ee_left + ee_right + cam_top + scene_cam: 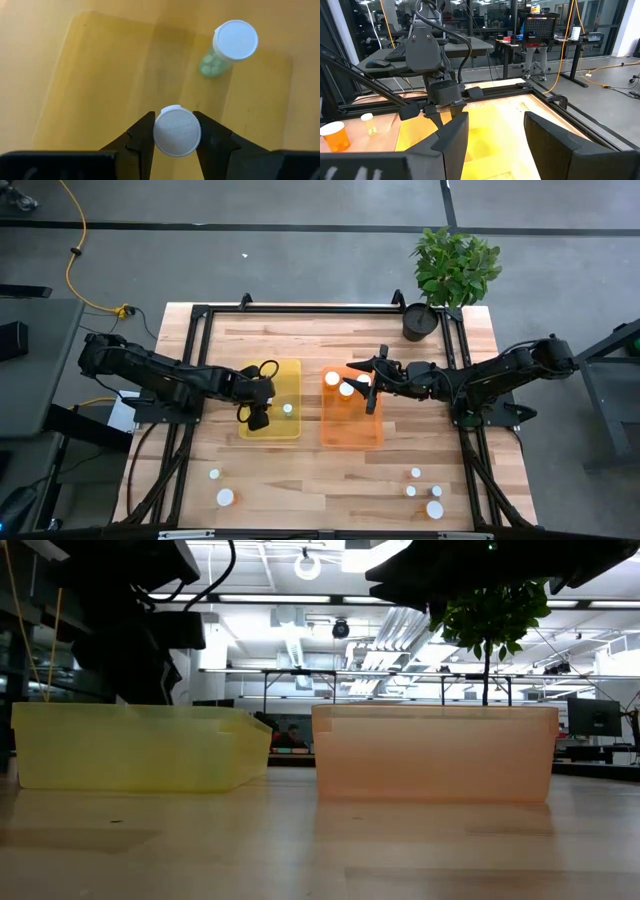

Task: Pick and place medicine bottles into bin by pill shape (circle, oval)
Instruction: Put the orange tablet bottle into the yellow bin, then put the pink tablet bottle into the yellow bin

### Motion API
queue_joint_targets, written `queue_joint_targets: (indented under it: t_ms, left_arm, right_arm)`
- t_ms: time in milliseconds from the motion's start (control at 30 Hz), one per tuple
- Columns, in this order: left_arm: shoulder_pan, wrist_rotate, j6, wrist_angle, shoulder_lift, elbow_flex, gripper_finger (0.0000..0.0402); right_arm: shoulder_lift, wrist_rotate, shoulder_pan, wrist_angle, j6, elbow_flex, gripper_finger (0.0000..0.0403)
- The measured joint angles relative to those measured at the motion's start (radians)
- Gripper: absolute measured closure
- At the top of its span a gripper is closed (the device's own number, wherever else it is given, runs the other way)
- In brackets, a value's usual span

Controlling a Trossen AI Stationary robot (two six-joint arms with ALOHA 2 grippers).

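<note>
Left pincer over yellow bin with a bottle pinched, right pincer over orange bin, spread and empty.

My left gripper (177, 131) hangs above the yellow bin (293, 368), fingers (140, 137) clamped on the white cap of a medicine bottle (177, 132). One clear bottle of pale round pills (227, 46) lies on that bin's floor. My right gripper (495, 137) is over the orange bin (352, 435), jaws apart, holding nothing; three white-capped bottles (338, 384) sit in that bin's far end. Loose bottles on the near edge of the table (330, 480): two at left (221, 489), a cluster at right (426, 491). Potted plant (452, 272) at the far right corner.
</note>
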Motion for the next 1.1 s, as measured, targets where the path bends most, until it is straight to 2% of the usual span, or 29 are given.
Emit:
queue_joint_targets:
  t_ms: [667,967,1100]
  left_arm:
    - [0.0,-0.003,0.005,-0.003,0.0,0.005,0.0238]
    - [0.0,0.001,0.057,-0.201,-0.024,0.236,0.022]
    - [-0.011,0.002,0.077,-0.19,-0.086,0.299,0.0222]
  right_arm:
    - [0.0,0.0,0.0,0.0,0.0,0.0,0.0217]
    - [0.0,0.0,0.0,0.0,0.0,0.0,0.0217]
    - [0.0,0.0,0.0,0.0,0.0,0.0,0.0217]
